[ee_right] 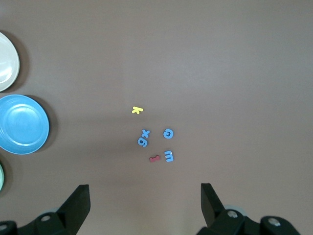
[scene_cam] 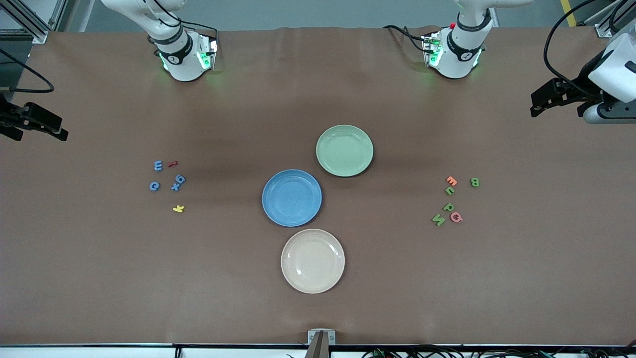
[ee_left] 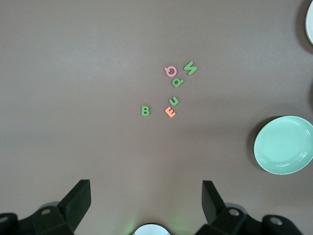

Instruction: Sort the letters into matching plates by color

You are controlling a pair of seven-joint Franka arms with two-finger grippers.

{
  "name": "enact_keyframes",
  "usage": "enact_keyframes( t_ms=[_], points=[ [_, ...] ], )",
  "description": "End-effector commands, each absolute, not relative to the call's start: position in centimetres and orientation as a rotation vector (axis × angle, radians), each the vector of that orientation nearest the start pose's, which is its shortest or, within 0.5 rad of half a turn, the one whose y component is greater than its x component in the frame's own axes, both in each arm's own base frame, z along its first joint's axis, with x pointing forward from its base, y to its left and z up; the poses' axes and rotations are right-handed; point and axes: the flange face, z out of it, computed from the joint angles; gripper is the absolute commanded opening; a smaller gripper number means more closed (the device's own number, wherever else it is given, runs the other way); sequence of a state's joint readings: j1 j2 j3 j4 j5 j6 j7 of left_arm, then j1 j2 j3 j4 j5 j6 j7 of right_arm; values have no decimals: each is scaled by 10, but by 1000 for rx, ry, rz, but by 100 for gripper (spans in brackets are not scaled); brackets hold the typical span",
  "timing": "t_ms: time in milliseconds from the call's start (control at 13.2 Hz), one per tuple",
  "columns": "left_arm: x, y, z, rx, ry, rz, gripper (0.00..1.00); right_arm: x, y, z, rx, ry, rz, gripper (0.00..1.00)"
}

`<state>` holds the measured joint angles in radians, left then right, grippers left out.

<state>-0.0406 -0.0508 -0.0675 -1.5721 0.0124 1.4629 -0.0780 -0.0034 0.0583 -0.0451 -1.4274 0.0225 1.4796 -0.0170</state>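
Even, soft overhead light falls on the matte brown tabletop (scene_cam: 99,278); it shows no hard glare, only broad faint darker bands across its middle; the round pale green rimmed plate (scene_cam: 344,150), the round medium blue rimmed plate (scene_cam: 291,198) and the round cream rimmed plate (scene_cam: 312,260) each throw a thin dark crescent of shadow and carry weak sheen; green lamps glow at the two white arm bases near the top edge, tinting the cloth beneath; both wrist views are dimmer, greyer, softly focused, darkening toward their corners.
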Motion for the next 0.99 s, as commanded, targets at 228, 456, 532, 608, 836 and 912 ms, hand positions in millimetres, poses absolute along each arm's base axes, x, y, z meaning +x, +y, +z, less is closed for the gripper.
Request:
enact_keyframes(
  t_ms=[228,456,532,608,836,912],
  points=[
    [527,-56,647,-3127,71,71,100,559,-21,660,-3143,55,-7,100],
    [531,-57,648,-3119,62,62,100,559,-19,661,-3139,55,-10,100],
    [533,-58,648,-3118,65,60,100,559,-18,661,-3139,50,-7,100],
    [532,-58,648,-3118,67,59,100,559,-16,661,-3139,45,-12,100],
    [537,-57,634,-3119,63,105,100,560,-16,662,-3139,45,-15,100],
    [541,-62,625,-3120,54,132,100,560,-16,662,-3139,45,-17,100]
  ],
)
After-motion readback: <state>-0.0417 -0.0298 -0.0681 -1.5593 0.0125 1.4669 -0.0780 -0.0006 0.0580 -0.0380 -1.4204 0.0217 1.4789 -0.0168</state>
